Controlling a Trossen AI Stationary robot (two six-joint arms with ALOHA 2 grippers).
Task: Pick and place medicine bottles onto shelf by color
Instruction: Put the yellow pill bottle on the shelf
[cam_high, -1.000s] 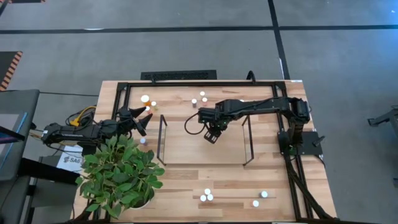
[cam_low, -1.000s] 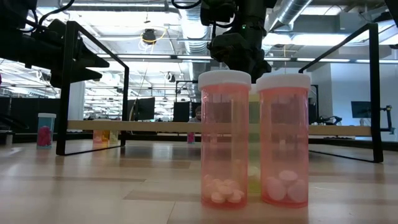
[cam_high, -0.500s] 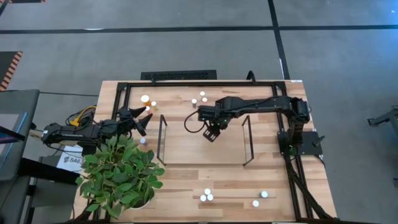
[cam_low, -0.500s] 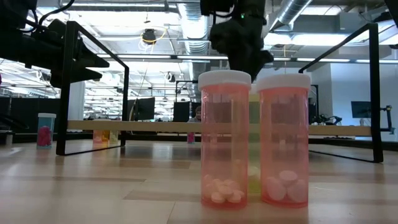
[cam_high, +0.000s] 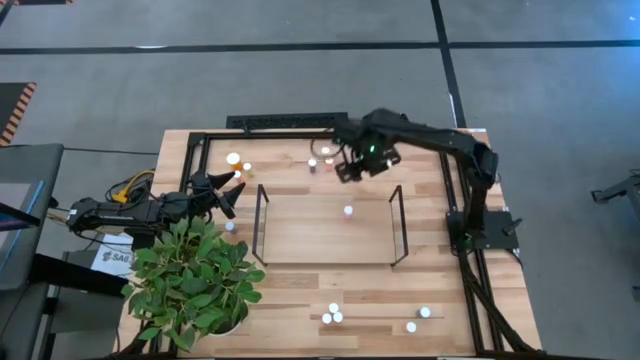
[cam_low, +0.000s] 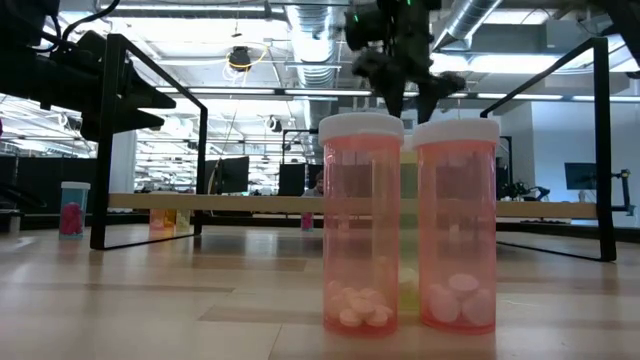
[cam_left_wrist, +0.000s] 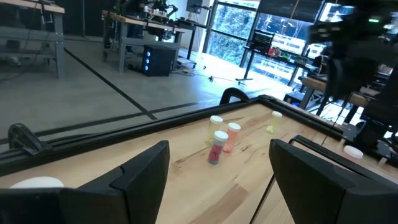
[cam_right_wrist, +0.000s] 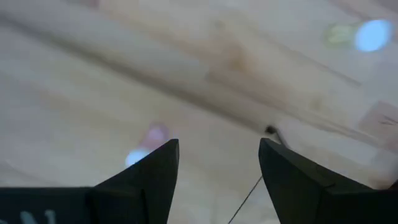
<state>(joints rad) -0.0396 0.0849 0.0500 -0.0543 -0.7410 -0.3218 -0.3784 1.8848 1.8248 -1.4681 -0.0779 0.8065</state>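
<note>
A small white-capped bottle (cam_high: 348, 211) stands by itself on the shelf (cam_high: 320, 240), the light-wood area between two black wire ends. My right gripper (cam_high: 352, 166) hangs open above the table beyond the shelf's far side, near three bottles (cam_high: 322, 158); it points down and holds nothing (cam_right_wrist: 217, 168). My left gripper (cam_high: 232, 190) waits open at the table's left, level (cam_left_wrist: 214, 180). Two orange bottles (cam_low: 362, 225) (cam_low: 457, 225) stand close to the low camera.
A potted plant (cam_high: 195, 280) fills the near left corner. More bottles stand at the far left (cam_high: 233, 158), beside the plant (cam_high: 230, 226) and along the near edge (cam_high: 332, 314) (cam_high: 418, 319). A black frame (cam_high: 300, 132) runs along the table's far side.
My right gripper has opened and let go of the bottle, which stays upright on the shelf. It has then risen, rolled about its own line and swung toward the table's far edge, past the shelf's far side.
</note>
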